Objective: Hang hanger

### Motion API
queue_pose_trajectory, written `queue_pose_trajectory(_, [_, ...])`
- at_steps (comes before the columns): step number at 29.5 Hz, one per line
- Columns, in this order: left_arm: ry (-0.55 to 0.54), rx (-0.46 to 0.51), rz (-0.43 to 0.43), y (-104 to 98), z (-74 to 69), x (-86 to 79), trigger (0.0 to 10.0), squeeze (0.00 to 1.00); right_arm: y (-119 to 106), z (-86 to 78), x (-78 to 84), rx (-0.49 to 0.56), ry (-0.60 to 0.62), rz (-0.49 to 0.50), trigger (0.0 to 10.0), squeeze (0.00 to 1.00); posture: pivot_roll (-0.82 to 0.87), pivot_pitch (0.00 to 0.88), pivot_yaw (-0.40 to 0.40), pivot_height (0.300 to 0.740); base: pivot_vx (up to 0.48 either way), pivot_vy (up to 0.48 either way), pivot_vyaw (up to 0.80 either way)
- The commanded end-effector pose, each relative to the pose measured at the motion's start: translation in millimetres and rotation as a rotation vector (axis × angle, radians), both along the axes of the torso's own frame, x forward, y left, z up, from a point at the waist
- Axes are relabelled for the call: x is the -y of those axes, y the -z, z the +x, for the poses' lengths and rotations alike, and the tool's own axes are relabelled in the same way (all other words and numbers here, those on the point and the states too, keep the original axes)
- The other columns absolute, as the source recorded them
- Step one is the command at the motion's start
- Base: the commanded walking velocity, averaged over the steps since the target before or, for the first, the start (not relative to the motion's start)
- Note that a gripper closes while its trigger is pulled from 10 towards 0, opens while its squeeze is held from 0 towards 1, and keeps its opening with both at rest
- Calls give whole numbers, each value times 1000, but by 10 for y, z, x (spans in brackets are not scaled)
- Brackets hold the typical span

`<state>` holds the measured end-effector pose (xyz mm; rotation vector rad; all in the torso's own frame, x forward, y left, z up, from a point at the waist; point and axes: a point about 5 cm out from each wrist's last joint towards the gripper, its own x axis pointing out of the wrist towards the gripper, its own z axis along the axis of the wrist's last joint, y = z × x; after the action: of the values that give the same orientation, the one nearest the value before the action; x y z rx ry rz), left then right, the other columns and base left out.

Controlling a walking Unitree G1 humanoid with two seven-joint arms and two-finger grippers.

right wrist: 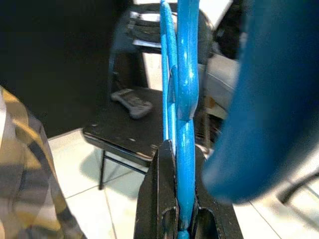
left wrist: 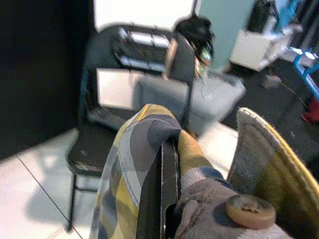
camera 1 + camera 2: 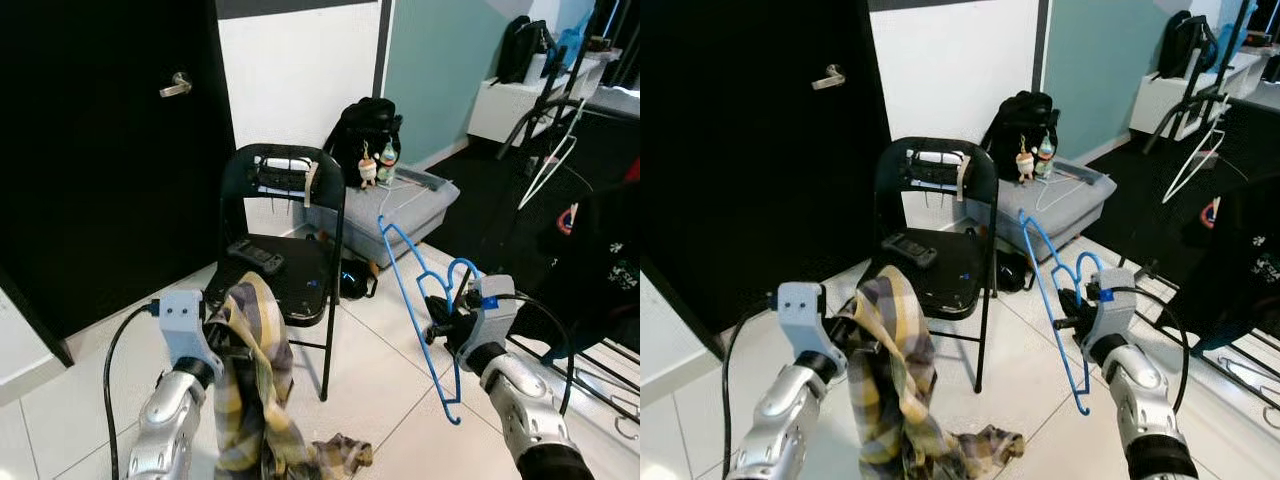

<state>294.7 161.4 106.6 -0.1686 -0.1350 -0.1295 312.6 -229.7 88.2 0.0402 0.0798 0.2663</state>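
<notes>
White floor tiles (image 3: 380, 390) run underfoot, and right up close both arms are busy. On the left, the left pincer (image 3: 218, 338) is clenched on a yellow and grey plaid shirt (image 3: 250, 400), fabric bunched over its black fingers (image 2: 162, 199), the cloth hanging down with its tail pooled on the tiles; a brown button (image 2: 250, 211) sits right by the wrist camera. On the right, the right pincer (image 3: 442, 325) is grasping a blue hanger (image 3: 420, 310), fingers closed around the plastic bar, and the hanger is held up in the air, tilted, one corner low near the floor and its long side slanting up toward the chair. Just beyond the shirt stands a black folding chair (image 3: 285, 250), with a dark remote (image 3: 256, 256) lying on its seat and something clipped across its backrest that is hard to make out. Behind the chair, a grey storage box (image 3: 385, 215) sits on the floor with a black backpack (image 3: 365, 130) leaning at its far end and two small charms (image 3: 377, 165) dangling from it. Off to the right, dark clothes (image 3: 600, 260) hang on a black rack (image 3: 545, 120), a white hanger (image 3: 552, 165) among them. Farther back, a black door (image 3: 100, 150) with a silver handle (image 3: 177, 86) fills the left, next to a white wall and a teal one.
</notes>
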Motion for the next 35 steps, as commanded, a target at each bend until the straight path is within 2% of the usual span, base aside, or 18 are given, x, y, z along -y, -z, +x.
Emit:
queue_pose_trajectory(1, [2,148,16,-427,117,29,10000,0,-114,56,-125,58,-49,5,10000,0,-46,0,-18,740,0,0,750])
queue_pose_trajectory(3, [12,257,29,-796,192,55,10000,0,-230,109,-218,102,-86,0,10000,0,-46,0,-15,740,0,0,750])
queue_pose_trajectory(4, [12,257,29,-796,192,55,10000,0,-230,109,-218,102,-86,0,10000,0,-46,0,-15,740,0,0,750])
queue_pose_trajectory(6, [3,356,42,-1132,243,21,10000,0,-346,158,-300,147,-114,-2,10000,0,-48,0,-10,740,0,0,750])
queue_pose_trajectory(9, [-79,470,69,-1549,293,-178,10000,0,-495,188,-396,205,-151,-6,10000,0,-51,0,-5,740,0,0,750])
queue_pose_trajectory(13, [-148,523,72,-1766,300,-330,10000,0,-556,186,-456,229,-179,-9,10000,0,-52,0,-2,740,0,0,750])
queue_pose_trajectory(16, [-308,585,107,-2052,257,-620,10000,0,-616,164,-578,252,-241,-29,10000,0,-49,0,-2,740,0,0,750])
queue_pose_trajectory(17, [-308,585,107,-2052,257,-620,10000,0,-616,164,-578,252,-241,-29,10000,0,-49,0,-2,740,0,0,750])
queue_pose_trajectory(19, [-397,600,130,-2163,209,-768,10000,0,-619,146,-645,254,-273,-43,10000,0,-49,0,-2,740,0,0,750])
queue_pose_trajectory(21, [-397,600,130,-2163,209,-768,10000,0,-619,146,-645,254,-273,-43,10000,0,-49,0,-2,740,0,0,750])
queue_pose_trajectory(23, [-515,602,206,-2295,144,-976,10000,0,-612,121,-720,252,-300,-53,10000,0,-41,0,2,740,0,0,750])
queue_pose_trajectory(25, [-616,598,228,-2381,77,-1163,10000,0,-604,99,-754,248,-312,-55,10000,0,-39,0,1,740,0,0,750])
queue_pose_trajectory(26, [-616,598,228,-2381,77,-1163,10000,0,-604,99,-754,248,-312,-55,10000,0,-39,0,1,740,0,0,750])
queue_pose_trajectory(29, [-712,595,240,-2431,-3,-1341,10000,0,-590,83,-763,242,-320,-61,10000,0,-38,0,2,740,0,0,750])
queue_pose_trajectory(32, [-860,557,264,-2388,-110,-1567,10000,0,-576,66,-773,231,-329,-68,10000,0,-30,0,-3,740,0,0,750])
queue_pose_trajectory(33, [-860,557,264,-2388,-110,-1567,10000,0,-576,66,-773,231,-329,-68,10000,0,-30,0,-3,740,0,0,750])
queue_pose_trajectory(34, [-889,485,229,-2213,-103,-1627,10000,0,-557,68,-796,221,-335,-75,10000,0,-25,0,-8,740,0,0,750])
queue_pose_trajectory(35, [-889,485,229,-2213,-103,-1627,10000,0,-557,68,-796,221,-335,-75,10000,0,-25,0,-8,740,0,0,750])
